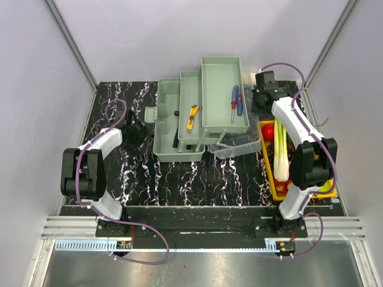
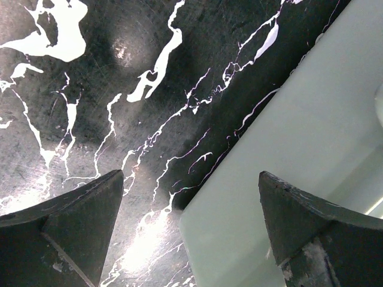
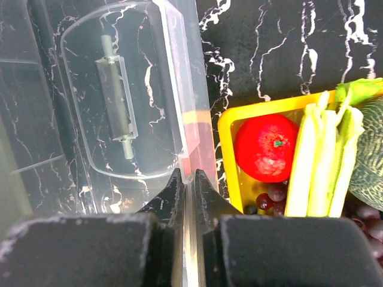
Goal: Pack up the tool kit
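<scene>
The tool kit (image 1: pixel 200 113) stands open in the middle of the table with its pale green trays folded out. A yellow utility knife (image 1: pixel 192 116) lies in the middle tray. A blue and a red screwdriver (image 1: pixel 236 101) lie in the top tray. My left gripper (image 1: pixel 133 133) is open and low over the table. The left tray's corner (image 2: pixel 269 179) sits between its fingers (image 2: pixel 66 227). My right gripper (image 3: pixel 187 176) is shut on the thin translucent wall (image 3: pixel 190 119) of the kit's clear part. The clear handle (image 3: pixel 116 95) shows to its left.
A yellow tray (image 1: pixel 267 164) of vegetables sits right of the kit, holding a red tomato (image 3: pixel 265 147), leeks (image 3: pixel 320 161) and grapes. It lies close beside the gripped wall. The black marbled table (image 2: pixel 90 89) lies under the left gripper.
</scene>
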Robot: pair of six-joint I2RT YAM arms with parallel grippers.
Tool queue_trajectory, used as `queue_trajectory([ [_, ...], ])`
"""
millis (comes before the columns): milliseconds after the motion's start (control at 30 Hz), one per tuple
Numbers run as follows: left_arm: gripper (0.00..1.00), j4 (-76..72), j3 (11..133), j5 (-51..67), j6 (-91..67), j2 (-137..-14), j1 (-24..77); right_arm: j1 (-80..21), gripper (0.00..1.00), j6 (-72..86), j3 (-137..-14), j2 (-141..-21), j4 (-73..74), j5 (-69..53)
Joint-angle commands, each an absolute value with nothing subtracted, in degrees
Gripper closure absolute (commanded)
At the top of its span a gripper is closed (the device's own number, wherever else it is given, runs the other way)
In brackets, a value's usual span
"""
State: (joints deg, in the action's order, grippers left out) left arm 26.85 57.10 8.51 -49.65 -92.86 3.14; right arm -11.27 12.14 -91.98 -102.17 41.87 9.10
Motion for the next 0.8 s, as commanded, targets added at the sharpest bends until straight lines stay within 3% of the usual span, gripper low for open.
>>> queue_trajectory([
  [0,0.02,24.26,55.99,10.02,-50.10,-92.90,7.55,-14.32,1.00,15.47,-97.64,-97.38,41.13,14.23],
  [367,0.02,21.45,54.41,8.26,-51.59,-92.73,12.74,-19.15,1.00,15.82,-105.46,-99.66,46.49,24.77],
  [767,0.02,20.21,54.23,7.91,-50.89,-92.72,14.33,-30.14,1.00,13.45,-119.95,-110.38,56.24,47.28],
])
